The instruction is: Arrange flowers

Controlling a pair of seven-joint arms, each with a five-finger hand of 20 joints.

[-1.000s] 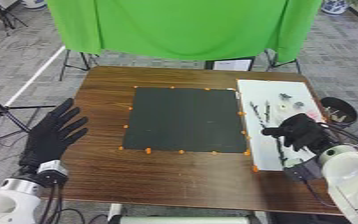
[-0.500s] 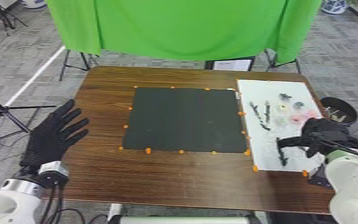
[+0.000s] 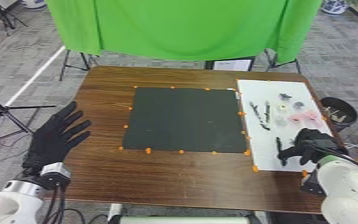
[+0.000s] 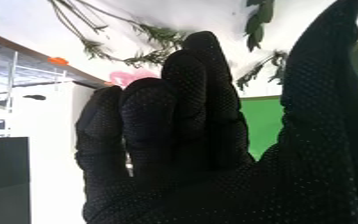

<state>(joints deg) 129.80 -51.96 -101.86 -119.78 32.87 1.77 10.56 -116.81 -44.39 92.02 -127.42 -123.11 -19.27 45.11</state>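
From where I stand, the right hand has drawn back toward the near end of the white sheet, leaving the pink blossom uncovered. Its fingers are curled, thumb apart, gripping nothing. A dark stem lies just beside it on the sheet, probably the next pick (my guess, anyway). The left hand waits open beside the table, so the arranging seems barely begun.
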